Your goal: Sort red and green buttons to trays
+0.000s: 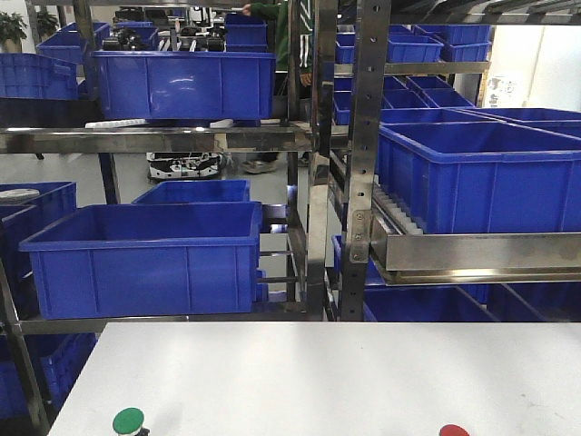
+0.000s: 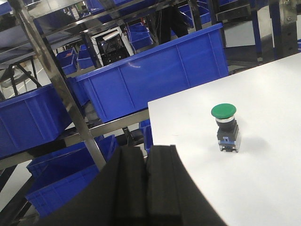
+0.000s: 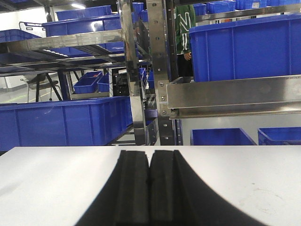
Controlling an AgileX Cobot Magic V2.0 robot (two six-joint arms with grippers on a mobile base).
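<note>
The green button [image 1: 129,421] stands upright at the near left of the white table [image 1: 309,372]; it also shows in the left wrist view [image 2: 225,126], to the upper right of my left gripper [image 2: 146,151]. That gripper is shut and empty, near the table's left edge. The red button [image 1: 454,431] peeks in at the bottom right of the front view. My right gripper [image 3: 149,154] is shut and empty above bare table. Neither gripper shows in the front view. The green and red trays are out of view.
Steel racks [image 1: 359,154] with several deep blue bins [image 1: 145,259] stand just behind the table's far edge. More blue bins [image 2: 155,75] sit beyond the table's left edge. A person in green [image 3: 185,33] stands behind the racks.
</note>
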